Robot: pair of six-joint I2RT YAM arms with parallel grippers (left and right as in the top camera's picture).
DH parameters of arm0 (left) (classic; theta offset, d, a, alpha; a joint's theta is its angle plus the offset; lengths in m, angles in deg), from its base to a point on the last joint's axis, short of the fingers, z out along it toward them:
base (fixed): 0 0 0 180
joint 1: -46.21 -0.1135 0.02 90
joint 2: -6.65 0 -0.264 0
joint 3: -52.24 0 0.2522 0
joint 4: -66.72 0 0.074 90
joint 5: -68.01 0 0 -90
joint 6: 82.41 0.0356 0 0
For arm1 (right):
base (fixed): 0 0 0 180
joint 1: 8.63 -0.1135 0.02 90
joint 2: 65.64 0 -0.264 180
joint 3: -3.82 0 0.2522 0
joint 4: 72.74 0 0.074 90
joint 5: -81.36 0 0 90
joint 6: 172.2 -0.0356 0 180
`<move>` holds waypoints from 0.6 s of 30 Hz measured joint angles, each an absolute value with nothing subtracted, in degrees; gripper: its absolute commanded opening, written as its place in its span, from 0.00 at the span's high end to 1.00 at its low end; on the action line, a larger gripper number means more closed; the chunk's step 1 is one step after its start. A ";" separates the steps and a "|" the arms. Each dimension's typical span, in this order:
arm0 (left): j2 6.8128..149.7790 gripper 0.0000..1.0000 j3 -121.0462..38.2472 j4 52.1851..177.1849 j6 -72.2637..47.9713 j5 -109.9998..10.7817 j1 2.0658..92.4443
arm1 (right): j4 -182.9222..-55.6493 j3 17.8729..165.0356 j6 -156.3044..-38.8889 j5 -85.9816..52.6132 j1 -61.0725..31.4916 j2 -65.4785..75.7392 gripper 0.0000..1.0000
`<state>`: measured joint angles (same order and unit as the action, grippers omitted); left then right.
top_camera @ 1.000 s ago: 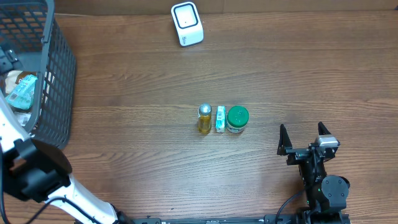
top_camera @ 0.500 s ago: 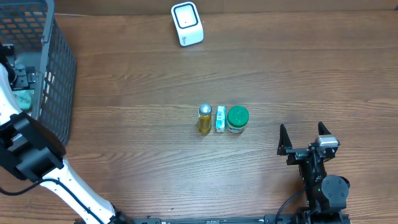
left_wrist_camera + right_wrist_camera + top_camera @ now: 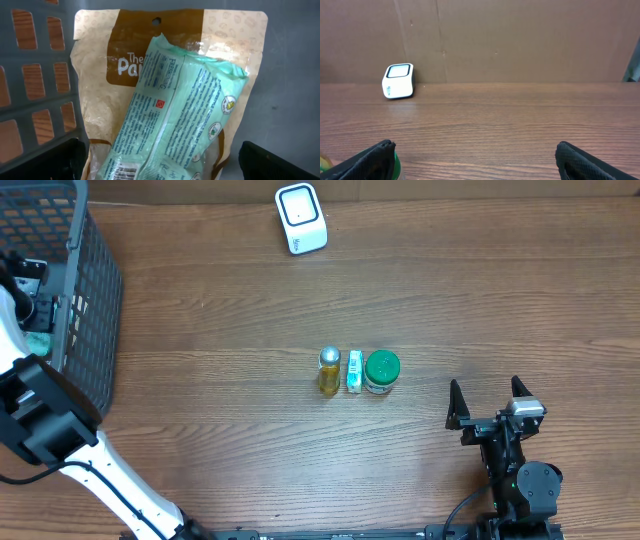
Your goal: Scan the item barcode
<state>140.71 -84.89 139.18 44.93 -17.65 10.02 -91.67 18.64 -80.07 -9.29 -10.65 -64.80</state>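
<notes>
Green packet (image 3: 175,115) lies ungrasped in the basket (image 3: 95,300) at the left edge of the desk (image 3: 200,460); left gripper (image 3: 165,162) hovers wide open, empty; right gripper (image 3: 487,402) likewise. Scanning outstanding.

Ahead of the left fingers (image 3: 50,160), the brown pouch (image 3: 95,75) bears white lettering: "The" above "Pa", the rest covered. The mint-green packet (image 3: 175,125) lying on it carries print too fine to read, a red square sign (image 3: 160,104), round seals (image 3: 228,103) and a barcode (image 3: 124,172).
</notes>
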 measured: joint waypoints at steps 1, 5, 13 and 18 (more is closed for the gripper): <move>140.71 0.00 -84.87 139.20 45.57 -18.68 9.61 | -91.65 18.64 -80.07 -9.29 -10.65 -64.80 0.00; 140.71 0.00 -84.41 138.50 48.30 -20.58 8.38 | -91.65 18.64 -80.09 -9.29 -10.65 -64.80 0.00; 140.73 0.00 -83.41 135.66 51.38 -25.96 6.92 | -91.67 18.64 -80.07 -9.29 -10.65 -64.80 0.00; 141.93 0.00 -82.99 135.53 52.85 -27.73 6.83 | -91.67 18.64 -80.09 -9.29 -10.65 -64.80 0.00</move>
<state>141.93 -82.99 135.53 52.85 -27.73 6.83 -91.67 18.64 -80.09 -9.29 -10.65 -64.80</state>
